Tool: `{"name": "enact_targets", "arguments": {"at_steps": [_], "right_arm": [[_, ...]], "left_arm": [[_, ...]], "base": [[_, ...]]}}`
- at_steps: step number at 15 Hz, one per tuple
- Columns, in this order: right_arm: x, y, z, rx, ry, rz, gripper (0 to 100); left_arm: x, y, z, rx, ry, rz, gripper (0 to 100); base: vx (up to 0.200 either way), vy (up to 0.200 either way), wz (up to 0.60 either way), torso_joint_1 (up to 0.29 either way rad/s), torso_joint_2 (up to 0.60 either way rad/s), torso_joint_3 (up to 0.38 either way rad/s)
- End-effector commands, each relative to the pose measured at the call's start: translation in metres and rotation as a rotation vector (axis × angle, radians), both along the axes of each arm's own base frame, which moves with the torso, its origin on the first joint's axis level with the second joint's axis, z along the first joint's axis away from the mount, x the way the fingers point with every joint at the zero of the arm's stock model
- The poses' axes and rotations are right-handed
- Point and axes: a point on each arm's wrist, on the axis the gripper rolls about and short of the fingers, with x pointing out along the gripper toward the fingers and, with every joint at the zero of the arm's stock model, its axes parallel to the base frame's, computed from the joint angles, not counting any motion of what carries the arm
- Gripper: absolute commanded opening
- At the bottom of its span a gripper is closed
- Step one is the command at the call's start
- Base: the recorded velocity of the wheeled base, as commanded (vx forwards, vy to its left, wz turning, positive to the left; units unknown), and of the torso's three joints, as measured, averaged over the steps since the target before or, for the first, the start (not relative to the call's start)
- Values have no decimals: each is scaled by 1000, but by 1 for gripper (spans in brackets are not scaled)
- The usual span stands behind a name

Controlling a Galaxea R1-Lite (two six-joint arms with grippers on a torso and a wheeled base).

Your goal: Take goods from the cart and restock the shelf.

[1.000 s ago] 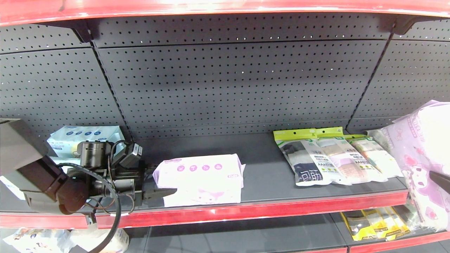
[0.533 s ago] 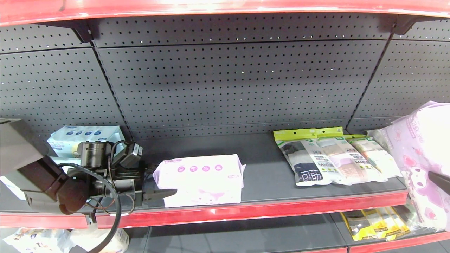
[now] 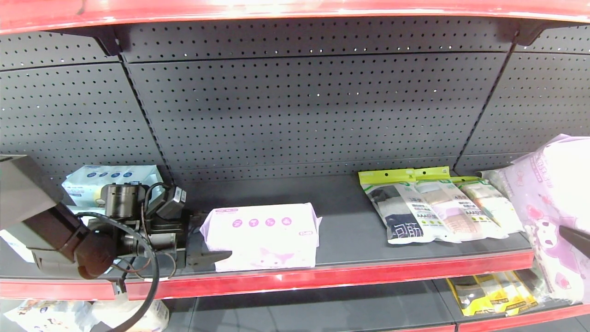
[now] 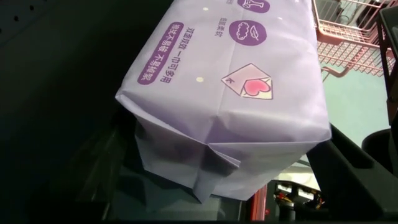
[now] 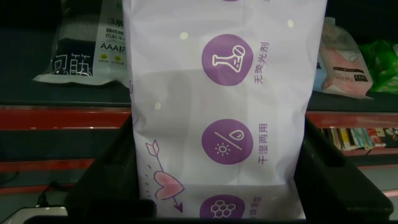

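Observation:
A lilac wipes pack (image 3: 265, 235) lies flat on the dark shelf board (image 3: 345, 230), close to its red front edge. My left gripper (image 3: 214, 235) stands open at the pack's left end, one finger on each side of it. In the left wrist view the same pack (image 4: 230, 93) lies between the dark fingers (image 4: 351, 171). A second lilac pack (image 3: 553, 207) hangs at the far right, in front of the shelf, with my right gripper shut on it; one finger (image 3: 574, 240) shows there. The right wrist view has that pack (image 5: 224, 112) squeezed between both fingers (image 5: 102, 180).
Three green-topped underwear packs (image 3: 428, 207) lie right of centre on the same board. A blue-and-white pack (image 3: 110, 177) sits behind my left arm. The board between the wipes and the green packs is bare. Yellow packs (image 3: 493, 288) lie on the shelf below. A pink cart (image 4: 354, 31) shows behind.
My left gripper's near finger has moved outward from the pack lying on the shelf, widening the gap. The right arm and its pack have hardly moved.

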Motion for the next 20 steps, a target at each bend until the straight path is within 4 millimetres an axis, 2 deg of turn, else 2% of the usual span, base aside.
{"name": "enact_targets", "arguments": {"at_steps": [1, 6, 8, 12, 15, 20], "right_arm": [[1, 0, -1, 0, 4, 0, 0], [3, 0, -2, 6, 14, -4, 0], [4, 0, -2, 7, 14, -2, 0], [8, -1, -2, 6, 6, -2, 0], [7, -1, -1, 5, -2, -2, 0], [5, 0, 0, 3, -11, 1, 0]], "left_arm": [[-2, 3, 7, -1, -19, 11, 100], [-6, 9, 17, -1, -45, 30, 100], [-17, 9, 21, -3, -35, 29, 100], [-24, 9, 33, -10, -51, 37, 100], [-32, 16, 30, -7, -39, 59, 100], [-33, 24, 32, -6, -50, 84, 100]], "base": [[0, 0, 0, 0, 0, 0], [0, 0, 0, 0, 0, 0], [0, 0, 0, 0, 0, 0], [0, 0, 0, 0, 0, 0], [0, 0, 0, 0, 0, 0], [0, 0, 0, 0, 0, 0]]}}
